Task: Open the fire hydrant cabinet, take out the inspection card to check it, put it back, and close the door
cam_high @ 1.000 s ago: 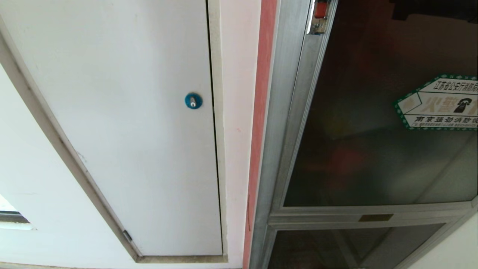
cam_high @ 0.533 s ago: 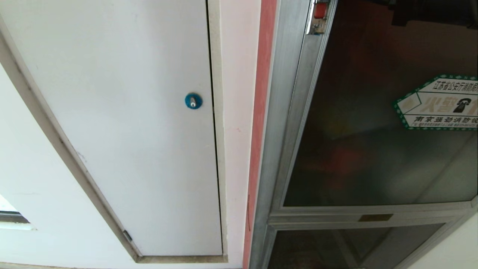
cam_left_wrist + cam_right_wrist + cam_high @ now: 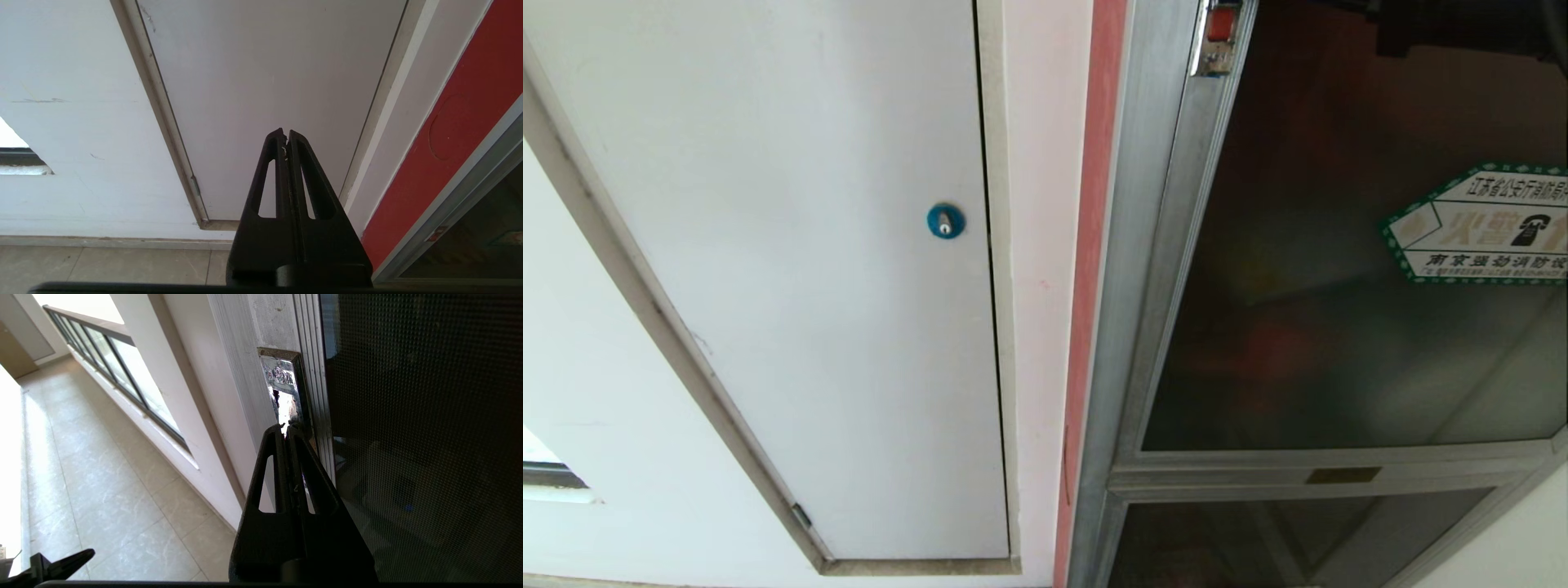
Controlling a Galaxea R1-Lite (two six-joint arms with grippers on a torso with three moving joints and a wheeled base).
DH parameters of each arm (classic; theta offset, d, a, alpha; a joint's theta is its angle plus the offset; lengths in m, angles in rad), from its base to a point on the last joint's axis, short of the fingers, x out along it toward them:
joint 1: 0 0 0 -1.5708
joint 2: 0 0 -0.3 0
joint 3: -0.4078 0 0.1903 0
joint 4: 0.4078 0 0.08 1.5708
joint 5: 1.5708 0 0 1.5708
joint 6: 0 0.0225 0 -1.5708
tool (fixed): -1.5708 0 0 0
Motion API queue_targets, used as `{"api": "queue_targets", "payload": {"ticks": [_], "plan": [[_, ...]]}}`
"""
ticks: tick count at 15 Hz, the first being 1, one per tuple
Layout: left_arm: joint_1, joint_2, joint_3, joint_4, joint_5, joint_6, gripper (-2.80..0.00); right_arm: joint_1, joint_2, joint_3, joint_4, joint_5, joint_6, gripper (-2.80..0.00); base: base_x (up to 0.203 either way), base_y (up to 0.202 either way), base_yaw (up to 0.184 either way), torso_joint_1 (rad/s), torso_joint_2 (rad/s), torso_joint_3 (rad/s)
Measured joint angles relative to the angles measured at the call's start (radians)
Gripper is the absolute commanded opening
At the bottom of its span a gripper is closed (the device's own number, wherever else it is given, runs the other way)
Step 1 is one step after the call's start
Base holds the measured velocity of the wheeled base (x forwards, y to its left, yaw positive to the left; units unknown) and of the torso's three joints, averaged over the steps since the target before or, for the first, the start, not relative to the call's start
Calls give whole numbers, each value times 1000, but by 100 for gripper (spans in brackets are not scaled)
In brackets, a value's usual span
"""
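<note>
1. Right gripper (image 3: 286,426) is pressed fully shut with nothing between its fingers, tips right at the shiny latch plate (image 3: 282,381) set in the door's aluminium edge; I cannot tell whether they touch it.
2. Left gripper (image 3: 285,132) is shut and empty too, hanging low in front of the white flush panel (image 3: 265,73), well away from the work.
3. I see the door (image 3: 1339,286) on the right of the head view, closed or very nearly so in the frame of the fire hydrant cabinet (image 3: 1135,245). The inspection card shows in no view; I take it to be inside.
4. My judgement on handling: the door is a stiff metal frame round a big glass pane, so fairly heavy and rigid on its hinges, and the glass is smooth and breakable. I would work the latch and metal edge only, never push on the pane. The latch recess is small and polished, so closed fingertips could slip off.
5. Only the right wrist view shows the latch up close, with the corridor floor (image 3: 102,477) behind.
6. Only the head view shows the green-bordered sticker (image 3: 1478,224), the blue lock (image 3: 945,220) and the smaller lower panel (image 3: 1258,539); neither gripper is clearly in it.
</note>
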Motion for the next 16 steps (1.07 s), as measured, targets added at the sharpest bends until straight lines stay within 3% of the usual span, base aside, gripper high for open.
{"api": "queue_targets", "payload": {"ticks": [16], "plan": [[0,0,0,0,0,0,-280,16,24,-8,9,-114,-3,-280,0,0,0,0,0,0]]}}
